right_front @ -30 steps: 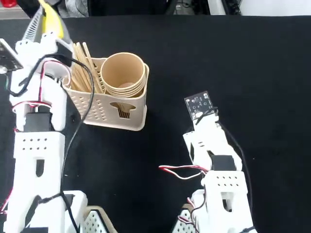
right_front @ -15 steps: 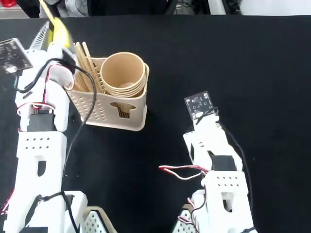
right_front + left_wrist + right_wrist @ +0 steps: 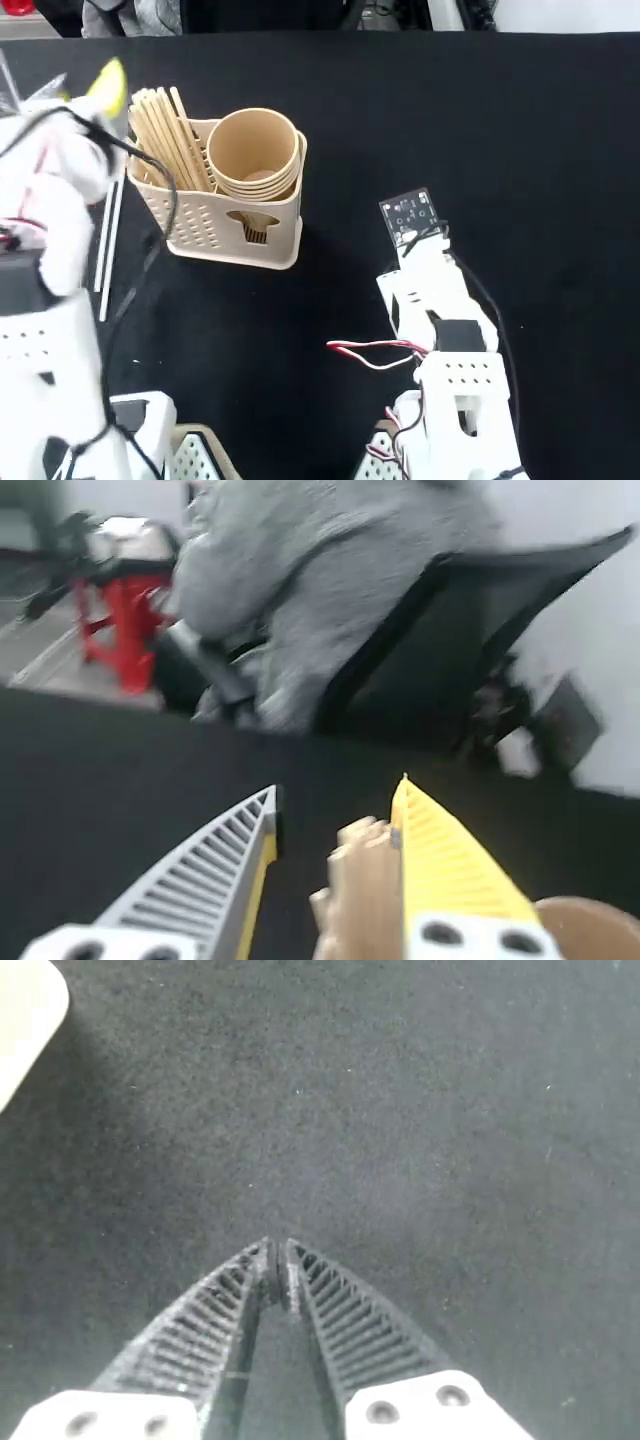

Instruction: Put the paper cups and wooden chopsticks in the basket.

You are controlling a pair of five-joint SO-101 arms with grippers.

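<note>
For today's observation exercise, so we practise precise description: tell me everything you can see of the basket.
The basket is cream, plastic-looking, rounded-rectangular, its walls perforated with small holes plus one larger cutout. It stands upright on the black table, holding a nested stack of paper cups and a leaning bundle of wooden chopsticks side by side.

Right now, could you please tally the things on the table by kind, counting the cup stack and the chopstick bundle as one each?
Basket: 1
Cup stack: 1
Chopstick bundle: 1
Loose sticks beside the basket: seemingly 2
Robot arms: 2 (left arm, right arm)
Total: 7
</note>
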